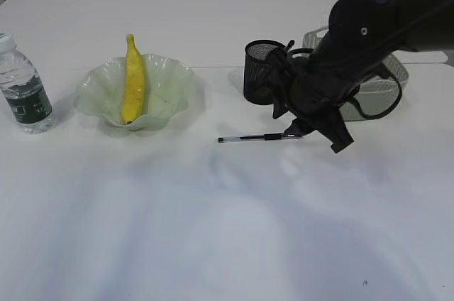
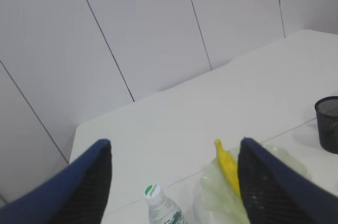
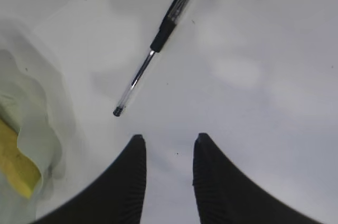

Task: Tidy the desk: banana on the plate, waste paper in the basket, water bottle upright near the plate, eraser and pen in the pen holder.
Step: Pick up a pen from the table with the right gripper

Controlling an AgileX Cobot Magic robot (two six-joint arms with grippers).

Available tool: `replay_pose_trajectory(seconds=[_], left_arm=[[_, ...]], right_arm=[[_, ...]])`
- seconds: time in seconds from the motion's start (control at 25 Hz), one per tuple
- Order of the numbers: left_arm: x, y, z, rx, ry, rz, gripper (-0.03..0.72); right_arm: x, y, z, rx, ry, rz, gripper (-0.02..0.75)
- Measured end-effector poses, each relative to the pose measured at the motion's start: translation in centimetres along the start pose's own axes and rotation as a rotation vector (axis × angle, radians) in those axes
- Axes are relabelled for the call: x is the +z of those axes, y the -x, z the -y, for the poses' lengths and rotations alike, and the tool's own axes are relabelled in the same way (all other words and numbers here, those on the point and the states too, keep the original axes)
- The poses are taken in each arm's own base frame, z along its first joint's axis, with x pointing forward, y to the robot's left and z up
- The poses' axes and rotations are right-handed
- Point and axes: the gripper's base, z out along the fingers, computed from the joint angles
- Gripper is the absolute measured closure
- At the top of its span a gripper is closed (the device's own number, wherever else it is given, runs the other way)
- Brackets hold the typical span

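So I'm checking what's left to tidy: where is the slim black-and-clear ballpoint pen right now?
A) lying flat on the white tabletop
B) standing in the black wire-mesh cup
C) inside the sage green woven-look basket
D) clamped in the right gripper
A: the slim black-and-clear ballpoint pen lies flat on the white tabletop, in front of the black wire-mesh cup, with the right gripper empty beside it.

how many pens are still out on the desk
1: a pen lies flat on the desk, in front of the pen holder, just ahead of the right gripper. Any inside the holder would be hidden.
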Motion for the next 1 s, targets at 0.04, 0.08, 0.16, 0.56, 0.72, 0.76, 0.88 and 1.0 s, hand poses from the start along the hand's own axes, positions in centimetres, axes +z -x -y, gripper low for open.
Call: replay_pose_trajectory(seconds=[0.04, 0.08, 0.16, 0.56, 0.72, 0.76, 0.88, 1.0], left_arm=[[-0.1, 0.0, 0.0, -0.004, 0.0, 0.002, 0.16], [-0.2, 0.0, 0.0, -0.009, -0.001, 0.003, 0.16], [-0.2, 0.0, 0.0, -0.011, -0.002, -0.005, 0.16], [-0.2, -0.3, 0.0, -0.009, -0.005, -0.036, 0.16], [-0.2, -0.3, 0.0, -0.009, -0.006, -0.04, 0.16], [-0.2, -0.4, 0.0, -0.009, -0.006, -0.042, 0.16], [-0.2, -0.4, 0.0, -0.009, -0.006, -0.044, 0.16], [-0.2, -0.4, 0.0, -0.009, -0.006, -0.044, 0.16]], right_arm=[[0.5, 0.0, 0.1, 0.034, -0.008, 0.001, 0.507], [1.0, -0.1, 0.2, 0.074, -0.018, 0.002, 0.507], [1.8, -0.1, 0.4, 0.154, -0.035, 0.003, 0.507], [4.1, 0.6, 0.7, 0.337, -0.021, 0.108, 0.507], [4.7, 1.2, 0.6, 0.367, -0.003, 0.126, 0.506], [5.0, 1.3, 0.6, 0.369, 0.001, 0.127, 0.506], [5.5, 1.4, 0.3, 0.372, 0.007, 0.127, 0.504], [6.3, 1.4, -0.2, 0.374, 0.015, 0.124, 0.5]])
